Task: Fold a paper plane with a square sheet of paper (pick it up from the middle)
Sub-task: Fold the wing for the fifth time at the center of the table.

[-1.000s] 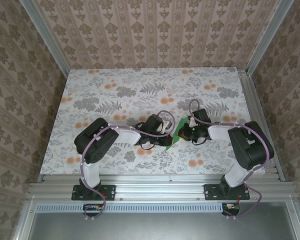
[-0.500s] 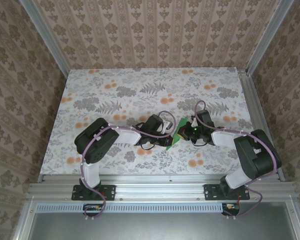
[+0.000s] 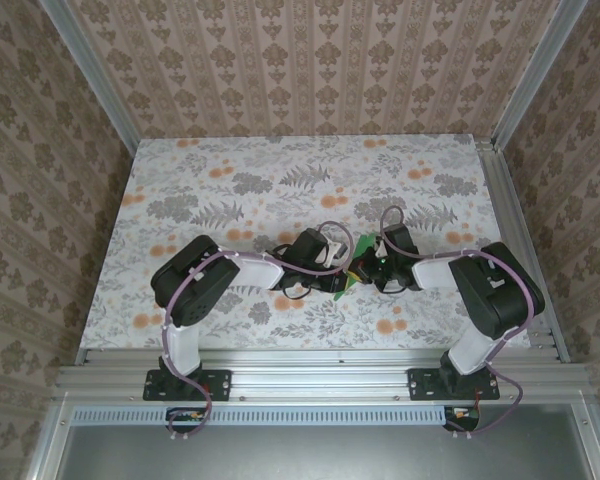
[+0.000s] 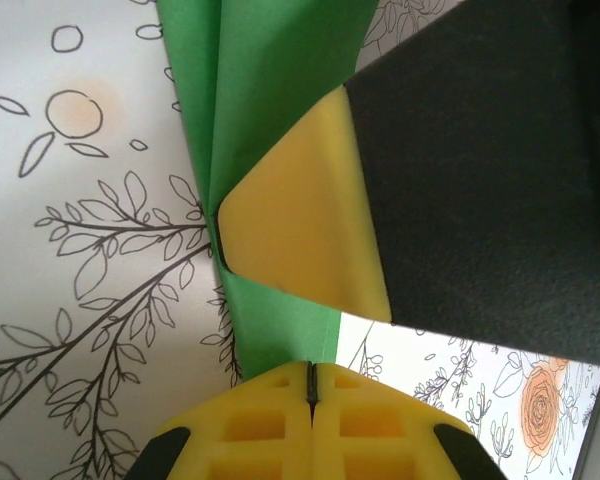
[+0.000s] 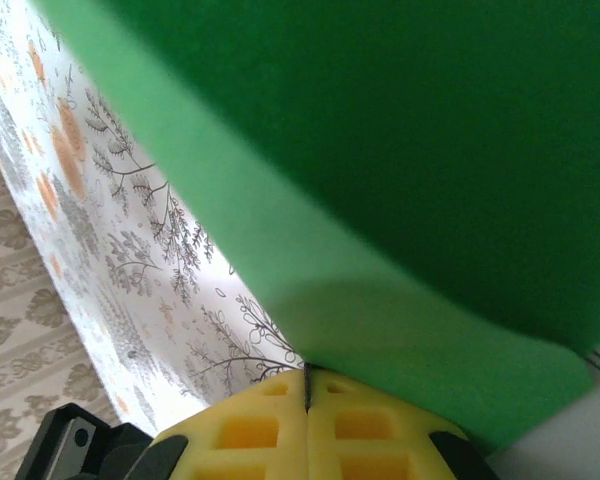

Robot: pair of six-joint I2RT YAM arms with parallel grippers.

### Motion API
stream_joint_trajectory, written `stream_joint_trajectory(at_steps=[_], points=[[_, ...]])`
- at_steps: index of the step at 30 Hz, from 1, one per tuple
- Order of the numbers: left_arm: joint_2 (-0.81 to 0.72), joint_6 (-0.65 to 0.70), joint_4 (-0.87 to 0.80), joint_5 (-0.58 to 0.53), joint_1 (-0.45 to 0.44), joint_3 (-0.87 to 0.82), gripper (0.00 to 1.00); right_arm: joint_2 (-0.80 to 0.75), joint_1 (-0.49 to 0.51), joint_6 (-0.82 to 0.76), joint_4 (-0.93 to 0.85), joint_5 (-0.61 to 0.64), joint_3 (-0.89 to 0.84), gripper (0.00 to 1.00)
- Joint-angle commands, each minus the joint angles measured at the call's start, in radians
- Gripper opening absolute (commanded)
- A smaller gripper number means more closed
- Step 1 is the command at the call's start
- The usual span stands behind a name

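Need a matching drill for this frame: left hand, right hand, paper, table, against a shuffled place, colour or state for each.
1. left hand
2. right hand
3. paper
4. table

A. grey-and-orange floral print
B. shut, on the paper's right in the top view
C. bright green, creased
D. shut, on the paper's left in the top view

Pairs: 1-D, 2-B, 3-C, 4-A

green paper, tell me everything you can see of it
The green paper is thin, matte and bright green. It is folded into a narrow strip with overlapping layers and a long crease. It sits over the floral tabletop, near the table's front middle. Its lower end runs into the shut left tool. A yellow pad of the right tool, also shut, pinches its folded edge.
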Motion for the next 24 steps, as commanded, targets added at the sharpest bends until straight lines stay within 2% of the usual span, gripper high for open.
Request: stream_joint_trajectory(at_steps=[1, 13, 24], points=[[0.081, 0.029, -0.159, -0.060, -0.019, -0.035, 0.00, 0.036, -0.004, -0.077, -0.131, 0.110, 0.032, 0.03], [0.068, 0.034, -0.245, -0.092, -0.046, -0.065, 0.00, 0.081, -0.066, -0.122, -0.247, 0.198, 0.144, 0.01], [0.043, 0.042, -0.290, -0.110, -0.061, -0.132, 0.00, 0.147, -0.122, -0.144, -0.272, 0.178, 0.230, 0.00]])
